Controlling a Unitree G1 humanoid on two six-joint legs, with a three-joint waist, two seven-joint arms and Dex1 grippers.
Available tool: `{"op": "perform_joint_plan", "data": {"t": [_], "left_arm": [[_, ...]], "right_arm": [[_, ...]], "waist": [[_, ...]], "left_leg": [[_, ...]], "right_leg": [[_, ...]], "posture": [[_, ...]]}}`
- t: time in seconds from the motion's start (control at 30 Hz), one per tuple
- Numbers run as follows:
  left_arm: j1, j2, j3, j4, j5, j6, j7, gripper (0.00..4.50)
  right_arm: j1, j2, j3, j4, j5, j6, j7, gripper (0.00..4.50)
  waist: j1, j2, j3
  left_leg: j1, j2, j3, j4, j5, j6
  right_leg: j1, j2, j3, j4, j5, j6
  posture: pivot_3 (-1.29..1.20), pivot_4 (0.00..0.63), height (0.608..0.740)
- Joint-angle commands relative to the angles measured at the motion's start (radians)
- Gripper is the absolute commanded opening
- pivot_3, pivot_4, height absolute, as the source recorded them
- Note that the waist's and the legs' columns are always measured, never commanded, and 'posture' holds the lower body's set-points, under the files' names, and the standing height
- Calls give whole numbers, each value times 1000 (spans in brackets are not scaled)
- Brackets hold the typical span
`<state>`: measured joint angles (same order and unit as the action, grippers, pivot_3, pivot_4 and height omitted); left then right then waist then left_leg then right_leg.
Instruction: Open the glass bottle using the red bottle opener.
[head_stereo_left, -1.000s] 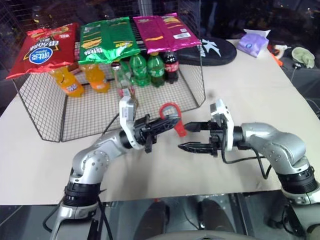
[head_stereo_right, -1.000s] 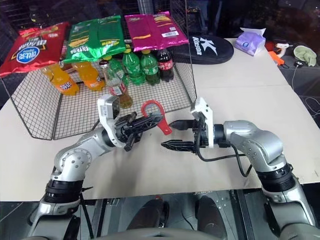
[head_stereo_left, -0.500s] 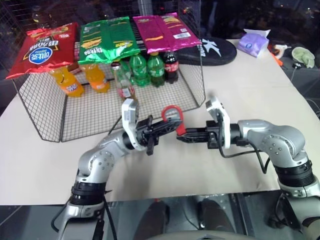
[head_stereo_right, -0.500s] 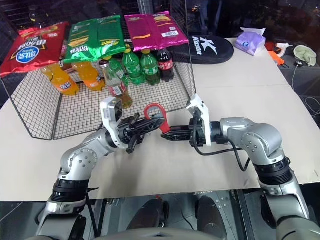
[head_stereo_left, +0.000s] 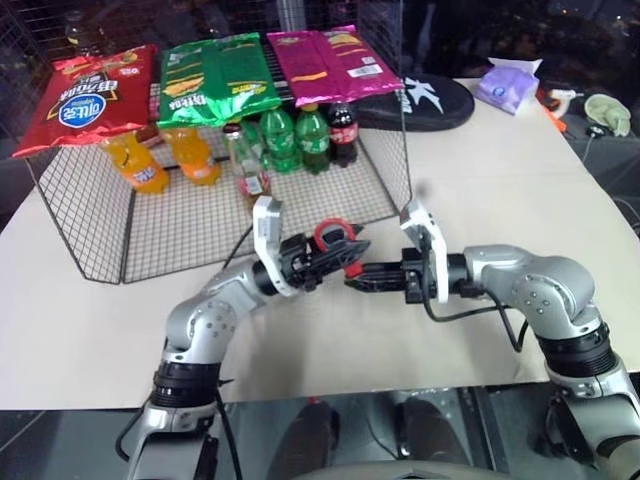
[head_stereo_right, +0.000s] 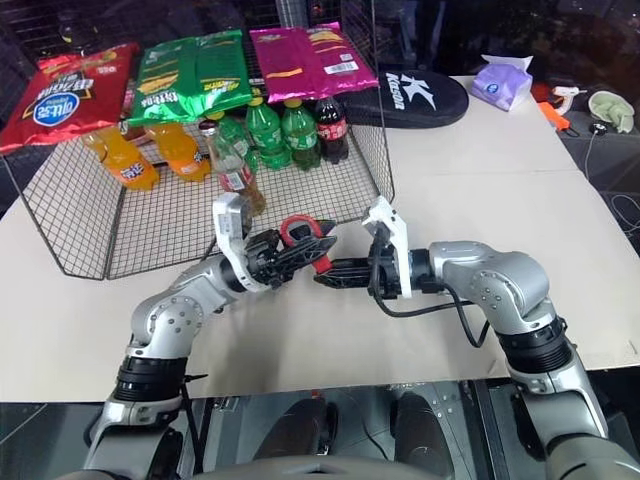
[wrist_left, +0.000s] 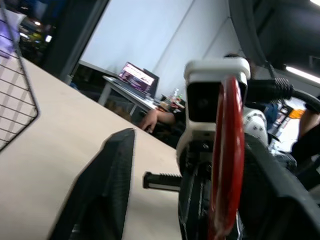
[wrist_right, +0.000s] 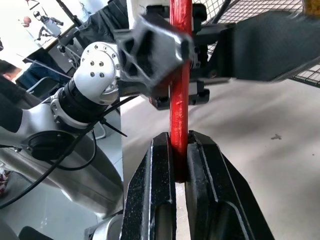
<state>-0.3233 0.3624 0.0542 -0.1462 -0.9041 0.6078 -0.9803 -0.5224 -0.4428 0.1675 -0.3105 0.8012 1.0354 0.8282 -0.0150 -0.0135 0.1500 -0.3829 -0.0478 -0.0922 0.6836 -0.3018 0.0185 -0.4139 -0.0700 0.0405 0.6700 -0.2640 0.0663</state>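
Observation:
The red bottle opener (head_stereo_left: 334, 237) hangs in the air above the table, in front of the wire basket. My right gripper (wrist_right: 180, 144) is shut on its handle, with the ring head pointing away from it. My left gripper (head_stereo_left: 343, 251) meets it from the other side, jaws open around the ring, and the opener (wrist_left: 226, 160) stands between the two fingers (wrist_left: 102, 190), nearer one of them. The glass bottle (head_stereo_left: 247, 168), with its amber liquid and red-and-white label, stands upright inside the basket behind both grippers, untouched.
The wire basket (head_stereo_left: 90, 235) holds orange drink bottles (head_stereo_left: 188, 155), green soda bottles (head_stereo_left: 295, 135) and a cola bottle (head_stereo_left: 341, 130), with snack bags (head_stereo_left: 215, 75) on top. A black case (head_stereo_left: 425, 100) and a purple tissue pack (head_stereo_left: 507, 85) lie at the back right.
My right gripper moved left to the opener's handle and shut on it. My left gripper, which was shut on the opener, has opened its jaws.

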Motion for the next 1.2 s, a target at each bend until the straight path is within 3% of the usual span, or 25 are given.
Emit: {"op": "perform_joint_plan", "data": {"t": [0.03,0.37,0.47,0.67,0.8,0.83,1.2], "left_arm": [[34,20,38,-62,-7,-11,5,2508],[189,59,179,-189,-7,-77,88,2508],[185,34,226,-202,35,-97,249,2508],[115,-7,191,-106,431,-443,431,2508],[45,-20,180,-8,559,-553,517,4271],[28,-17,171,15,597,-579,537,4463],[-138,-24,155,301,744,-698,664,4463]], "right_arm": [[43,-25,-68,16,-32,-75,-11,0],[243,-21,-302,25,-161,-355,-160,0],[296,-2,-342,17,-225,-454,-225,0],[333,49,-344,16,-276,-552,-283,0],[334,61,-325,16,-291,-569,-284,0],[334,60,-322,19,-295,-576,-281,0],[323,67,-305,30,-343,-655,-289,0]], "waist": [[0,0,0],[3,1,0],[3,1,1],[4,1,1],[4,1,1],[4,1,1],[3,1,1]], "left_leg": [[0,0,0,0,0,0],[0,1,0,-2,0,0],[1,1,1,-2,0,0],[1,0,1,-3,0,0],[1,0,2,-2,0,0],[1,0,2,-3,0,0],[0,-1,1,-3,0,0]], "right_leg": [[0,0,0,0,0,0],[0,-1,0,-2,0,0],[0,0,1,-2,0,0],[0,1,1,-2,0,0],[0,0,1,-2,0,0],[0,0,1,-2,0,0],[0,1,0,-2,0,0]], "posture": [[0,150,740],[0,150,740],[0,150,740],[0,150,740],[0,150,740],[0,150,740],[0,150,740]]}}
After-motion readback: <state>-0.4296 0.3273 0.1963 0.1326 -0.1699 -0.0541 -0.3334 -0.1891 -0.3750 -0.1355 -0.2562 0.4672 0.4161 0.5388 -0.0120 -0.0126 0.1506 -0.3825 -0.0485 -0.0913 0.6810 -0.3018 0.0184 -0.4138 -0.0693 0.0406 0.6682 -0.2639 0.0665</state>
